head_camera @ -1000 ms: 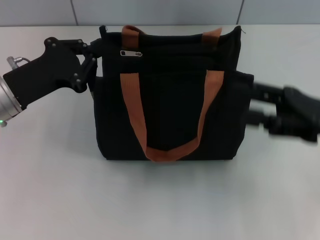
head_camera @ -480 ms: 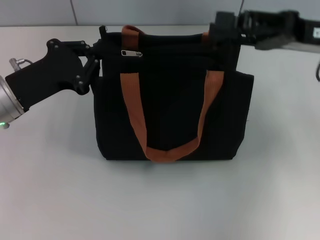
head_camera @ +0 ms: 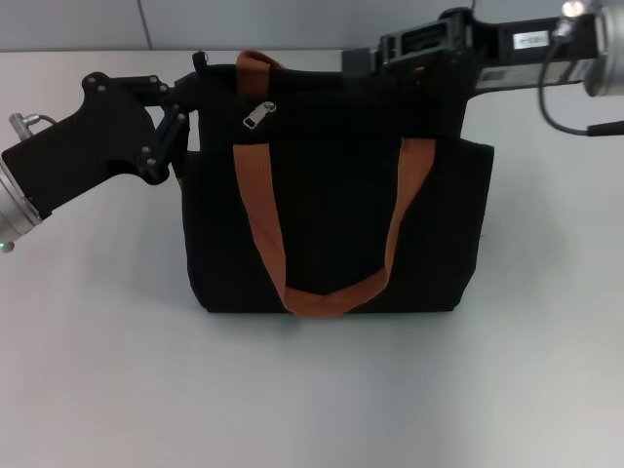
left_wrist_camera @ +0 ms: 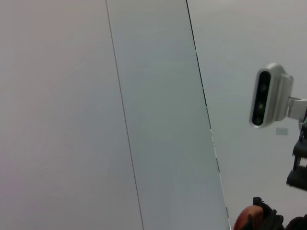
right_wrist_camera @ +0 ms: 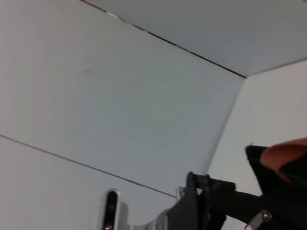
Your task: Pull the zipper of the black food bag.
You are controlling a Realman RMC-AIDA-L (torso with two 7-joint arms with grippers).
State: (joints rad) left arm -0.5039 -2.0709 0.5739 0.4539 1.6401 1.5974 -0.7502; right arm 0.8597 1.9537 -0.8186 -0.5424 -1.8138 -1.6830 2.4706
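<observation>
A: Right gripper [head_camera: 366,60] has slid further left along the bag's top edge since half a second back; zipper [head_camera: 257,115] now hangs tilted, was lying flat along the zip line before.

B: Right fingers open or closed?

A: Can't tell. Its tip sits at the top rim of the black food bag [head_camera: 336,219], near the right orange-brown strap [head_camera: 406,200], dark on dark. Contact not clear.

B: Left one?

A: Left gripper [head_camera: 185,97] is at the bag's upper left corner, fingers closed on the corner fabric, touching it. Zipper pull is just beside it, apart from the fingers.

B: Bag position?

A: Upright on the grey table [head_camera: 312,390], centre of head view, front handle loop hanging down the front face. Left strap [head_camera: 261,195] runs up over the rim.

B: Contents?

A: Not visible, top reads as black only.

B: Wrist views?

A: Left wrist: mostly wall panels, a white camera unit [left_wrist_camera: 268,96], an orange-black scrap of bag [left_wrist_camera: 254,219] cut off at the edge. Right wrist: wall, bag corner with orange strap [right_wrist_camera: 283,155], left gripper [right_wrist_camera: 201,201] far off, silver zipper tab [right_wrist_camera: 256,220] at the frame edge, partly cropped.
</observation>
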